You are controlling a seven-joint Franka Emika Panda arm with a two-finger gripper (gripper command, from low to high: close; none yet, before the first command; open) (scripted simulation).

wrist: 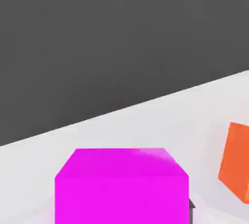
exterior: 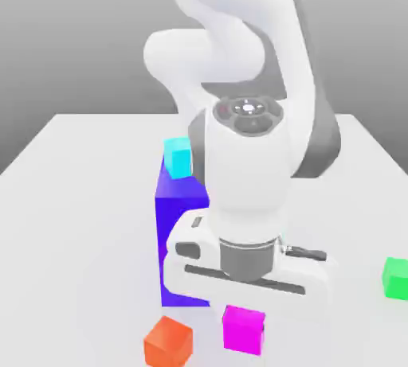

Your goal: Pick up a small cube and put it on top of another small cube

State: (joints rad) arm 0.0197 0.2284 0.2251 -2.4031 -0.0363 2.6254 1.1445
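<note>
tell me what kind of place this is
Most likely a simulated tabletop test scene, not a real room: a plain white table against a blank grey backdrop, flat-coloured blocks such as the pink cube and orange cube, and a white robot arm.

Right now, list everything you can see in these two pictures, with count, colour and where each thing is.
small cube: one, magenta-pink, directly under the hand near the table's front edge; large in the hand view.
orange cube: one, orange, on the table just to the exterior view's left of the small cube, apart from it.
tall block: one, blue-violet, upright on the table behind the orange cube.
cyan cube: one, cyan, at the tall block's top; resting on it or behind it, cannot tell.
green cube: one, green, at the exterior view's right edge.
table: one, white.
arm: one, white.
gripper: one, white hand, shut on the small cube.
</note>
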